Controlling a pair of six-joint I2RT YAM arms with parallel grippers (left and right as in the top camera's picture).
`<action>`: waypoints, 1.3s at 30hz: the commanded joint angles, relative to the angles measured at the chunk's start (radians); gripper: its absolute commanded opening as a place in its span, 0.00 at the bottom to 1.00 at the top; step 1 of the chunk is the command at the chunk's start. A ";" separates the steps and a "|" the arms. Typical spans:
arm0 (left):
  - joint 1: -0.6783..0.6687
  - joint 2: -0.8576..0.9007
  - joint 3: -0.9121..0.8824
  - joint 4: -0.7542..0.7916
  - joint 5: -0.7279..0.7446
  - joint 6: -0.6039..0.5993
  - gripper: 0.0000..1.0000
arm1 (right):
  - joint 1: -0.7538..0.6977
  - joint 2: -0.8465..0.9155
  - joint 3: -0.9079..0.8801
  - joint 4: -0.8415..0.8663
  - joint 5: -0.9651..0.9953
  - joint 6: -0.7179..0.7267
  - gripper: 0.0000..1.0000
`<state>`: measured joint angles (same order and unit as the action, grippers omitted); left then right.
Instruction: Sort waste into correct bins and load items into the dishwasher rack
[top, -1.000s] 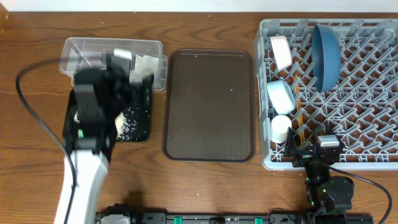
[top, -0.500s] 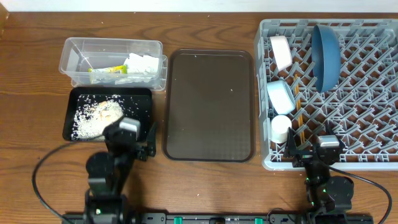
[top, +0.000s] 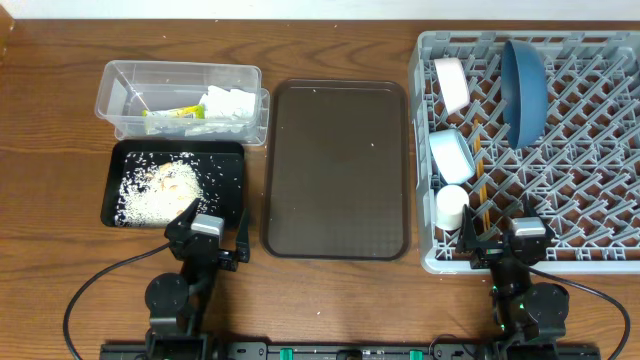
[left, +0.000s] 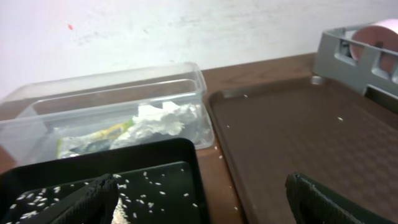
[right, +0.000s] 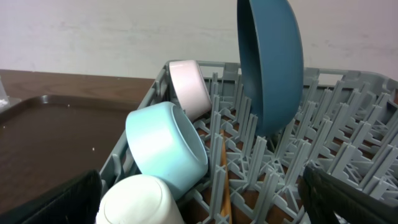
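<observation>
The clear tub (top: 120, 90) at the back left holds the yellow-green wrapper (top: 172, 112) and white tissue (top: 228, 102); both show in the left wrist view, wrapper (left: 93, 138) and tissue (left: 158, 118). The black tray (top: 228, 165) in front of it holds loose rice (top: 160, 188). The grey rack (top: 600, 150) holds the dark-blue bowl (top: 525, 88), cream bowl (top: 452, 82), light-blue bowl (top: 452, 155), white cup (top: 451, 207) and chopsticks (top: 482, 185). My left gripper (top: 208, 240) is open and empty by the black tray's front edge. My right gripper (top: 505, 240) is open and empty at the rack's front edge.
A large brown serving tray (top: 335, 170) lies between the bins and the rack, with a few rice grains on it. Bare wooden table surrounds everything. The rack's right half has free pegs.
My left arm has pulled back from over the bins to the front edge of the black tray, empty. The right arm has not moved.
</observation>
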<state>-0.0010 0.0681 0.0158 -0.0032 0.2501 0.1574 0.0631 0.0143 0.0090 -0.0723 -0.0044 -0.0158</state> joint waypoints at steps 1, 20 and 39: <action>0.004 -0.036 -0.012 -0.051 -0.035 -0.020 0.88 | 0.010 -0.008 -0.003 -0.003 0.004 -0.016 0.99; 0.005 -0.063 -0.012 -0.048 -0.026 -0.020 0.89 | 0.010 -0.008 -0.003 -0.003 0.004 -0.016 0.99; 0.005 -0.063 -0.012 -0.048 -0.026 -0.020 0.88 | 0.010 -0.008 -0.003 -0.003 0.004 -0.015 0.99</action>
<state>-0.0010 0.0120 0.0216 -0.0162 0.2249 0.1535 0.0631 0.0143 0.0090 -0.0723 -0.0044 -0.0158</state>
